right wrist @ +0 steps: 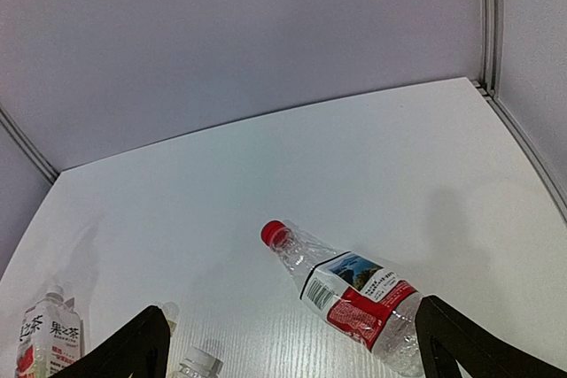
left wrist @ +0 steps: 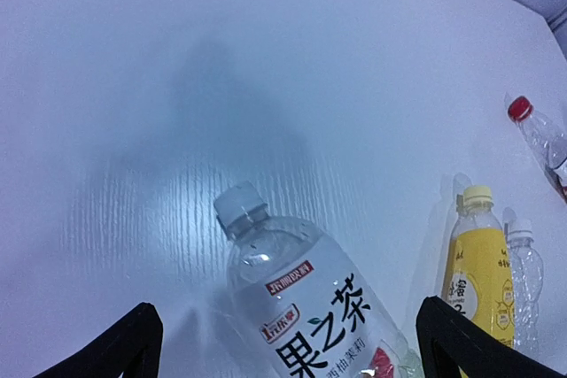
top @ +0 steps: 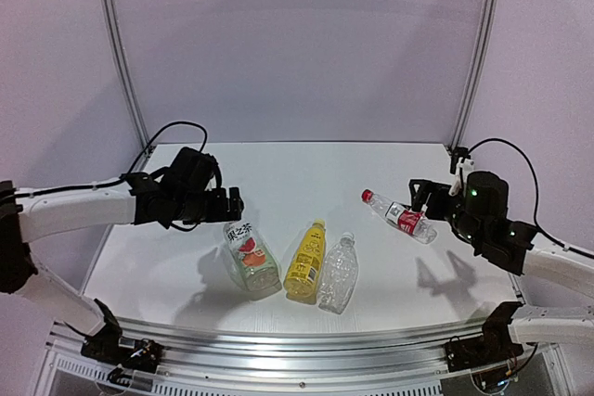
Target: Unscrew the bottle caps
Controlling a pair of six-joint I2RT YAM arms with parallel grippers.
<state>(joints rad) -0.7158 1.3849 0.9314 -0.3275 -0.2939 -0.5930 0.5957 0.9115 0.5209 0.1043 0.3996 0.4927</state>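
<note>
Four bottles lie on the white table, caps on. The fruit-label bottle shows in the left wrist view with its pale cap. Beside it lie the yellow bottle with a yellow cap and the plain clear bottle. The red-label bottle with a red cap lies apart at the right. My left gripper is open and empty, hovering over the fruit-label bottle's cap end. My right gripper is open and empty above the red-label bottle.
Metal frame posts and purple walls enclose the table at the back and sides. An aluminium rail runs along the near edge. Bare table lies behind the bottles.
</note>
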